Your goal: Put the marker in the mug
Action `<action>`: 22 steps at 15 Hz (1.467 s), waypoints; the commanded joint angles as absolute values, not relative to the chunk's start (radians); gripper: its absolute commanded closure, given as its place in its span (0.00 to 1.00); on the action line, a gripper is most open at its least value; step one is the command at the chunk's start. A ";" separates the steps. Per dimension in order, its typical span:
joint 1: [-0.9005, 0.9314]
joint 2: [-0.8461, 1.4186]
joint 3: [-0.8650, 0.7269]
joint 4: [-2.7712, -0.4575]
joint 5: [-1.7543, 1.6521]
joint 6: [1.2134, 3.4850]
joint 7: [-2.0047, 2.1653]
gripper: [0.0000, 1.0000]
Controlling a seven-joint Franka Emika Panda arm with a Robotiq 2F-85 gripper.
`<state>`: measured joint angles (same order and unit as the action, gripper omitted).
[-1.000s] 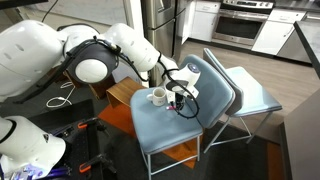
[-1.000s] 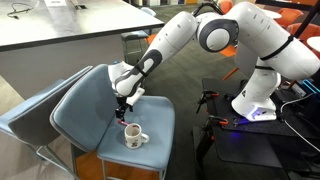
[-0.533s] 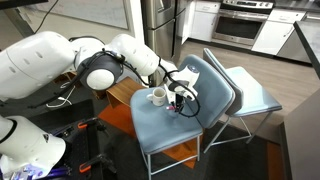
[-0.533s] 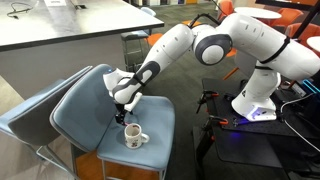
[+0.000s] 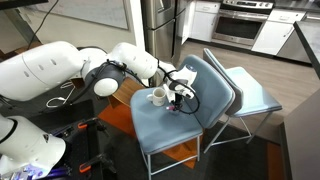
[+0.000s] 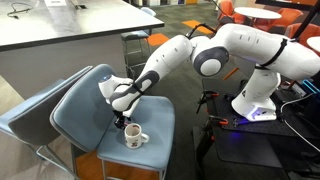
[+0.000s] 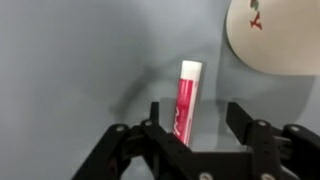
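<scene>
The gripper [image 6: 120,122] has come down since the earlier frame. It now sits low over the blue chair seat [image 6: 158,112], just beside the mug [image 6: 133,138].

Both exterior views show the white mug standing near one side edge of the seat, with the gripper between it and the chair back. They do not show the marker clearly, as the gripper hides it.

Only the wrist view shows the marker [image 7: 186,100] clearly. It lies on the seat between the two fingers, nearer one of them. The fingers are spread wide and hold nothing.

The marker is pink-red with a white end. It runs straight away from the gripper, white end farthest. The mug [image 7: 275,35] is past that end and off to one side, not touching it.
</scene>
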<state>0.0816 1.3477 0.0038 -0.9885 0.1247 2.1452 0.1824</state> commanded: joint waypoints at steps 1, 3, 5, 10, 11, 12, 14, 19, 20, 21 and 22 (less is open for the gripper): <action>0.078 1.414 0.001 -0.863 0.105 2.067 0.196 0.58; 0.073 1.434 0.001 -0.827 0.105 2.056 0.195 0.73; 0.072 1.433 -0.008 -0.820 0.114 2.061 0.190 0.88; 0.045 1.384 -0.009 -0.841 0.121 2.052 0.168 0.95; 0.038 1.370 -0.005 -0.848 0.123 2.039 0.151 0.95; 0.027 1.349 0.003 -0.862 0.126 2.018 0.130 0.95; 0.012 1.310 0.018 -0.885 0.132 1.971 0.077 0.95; -0.008 1.209 0.083 -0.928 0.137 1.780 -0.102 0.95; -0.005 1.188 0.090 -0.933 0.129 1.724 -0.134 0.95; 0.000 1.171 0.092 -0.938 0.119 1.673 -0.158 0.95; 0.006 1.156 0.091 -0.942 0.113 1.634 -0.173 0.95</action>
<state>0.0090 1.2296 0.0802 -0.8650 0.1295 1.7182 -0.1026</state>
